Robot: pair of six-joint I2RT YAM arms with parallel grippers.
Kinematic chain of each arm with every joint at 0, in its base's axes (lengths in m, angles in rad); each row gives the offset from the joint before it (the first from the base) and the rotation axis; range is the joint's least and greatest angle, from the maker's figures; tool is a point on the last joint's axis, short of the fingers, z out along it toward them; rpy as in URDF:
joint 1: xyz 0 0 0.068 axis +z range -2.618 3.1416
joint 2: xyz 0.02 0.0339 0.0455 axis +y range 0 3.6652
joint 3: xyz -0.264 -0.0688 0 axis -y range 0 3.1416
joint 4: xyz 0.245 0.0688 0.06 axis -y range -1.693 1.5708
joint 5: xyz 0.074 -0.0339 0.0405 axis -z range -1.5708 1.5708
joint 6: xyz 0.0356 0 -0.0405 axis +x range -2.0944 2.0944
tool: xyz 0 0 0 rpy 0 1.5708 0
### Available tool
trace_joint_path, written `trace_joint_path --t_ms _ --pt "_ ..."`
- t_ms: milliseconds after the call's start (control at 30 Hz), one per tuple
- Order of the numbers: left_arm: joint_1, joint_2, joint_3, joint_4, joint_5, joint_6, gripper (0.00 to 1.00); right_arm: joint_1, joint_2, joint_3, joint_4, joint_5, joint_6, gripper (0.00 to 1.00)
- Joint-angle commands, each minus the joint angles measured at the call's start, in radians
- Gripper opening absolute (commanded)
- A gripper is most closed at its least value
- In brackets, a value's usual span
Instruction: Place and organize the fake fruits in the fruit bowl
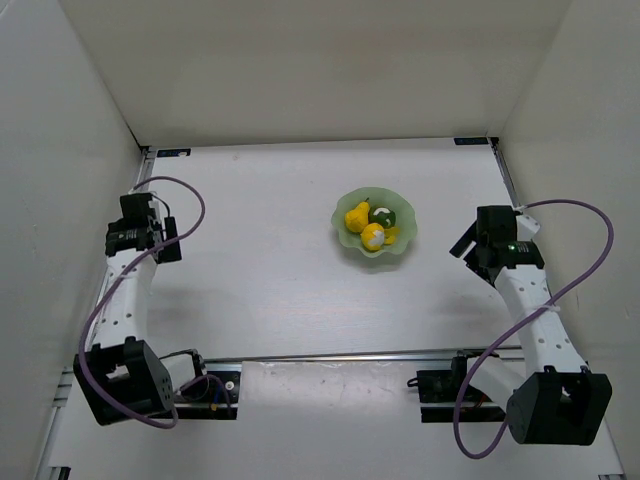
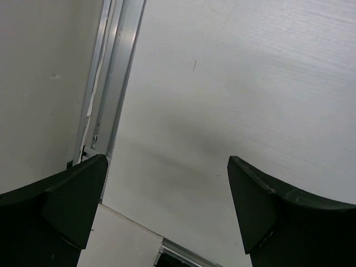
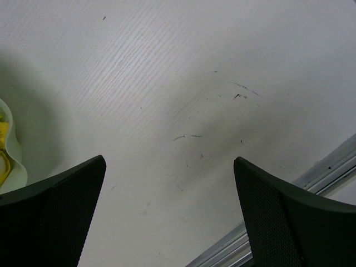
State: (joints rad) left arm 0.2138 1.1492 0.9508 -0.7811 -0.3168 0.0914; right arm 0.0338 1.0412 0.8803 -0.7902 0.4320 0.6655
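The pale green scalloped fruit bowl [image 1: 350, 243] stands on the table right of centre. All four fruits lie inside it: the yellow pear [image 1: 357, 214] at the left, the greenish lemon [image 1: 384, 213] at the right, the yellow piece with a white patch [image 1: 373, 236] in front, and another yellow one at the right front. My left gripper [image 1: 170, 238] is open and empty at the far left, well away from the bowl; it also shows in the left wrist view [image 2: 167, 186]. My right gripper [image 1: 467, 244] is open and empty just right of the bowl, over bare table [image 3: 169, 186]. The bowl's rim [image 3: 12, 167] shows at the left edge of the right wrist view.
White walls enclose the table on the left, back and right. A metal rail [image 2: 114, 83] runs along the left wall, and another rail [image 3: 311, 178] lies by the right gripper. A crossbar [image 1: 330, 355] runs between the arm bases.
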Motion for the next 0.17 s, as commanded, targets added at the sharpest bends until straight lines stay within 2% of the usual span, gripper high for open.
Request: trace_joint_path --t_ms 0,133 --pt "0.004 0.015 0.063 0.023 0.016 -0.036 1.00 -0.005 -0.032 0.005 0.014 -0.010 -0.009 1.00" --pt "0.025 0.001 0.063 0.023 0.163 -0.038 1.00 -0.005 -0.055 -0.021 0.014 -0.019 -0.035 1.00"
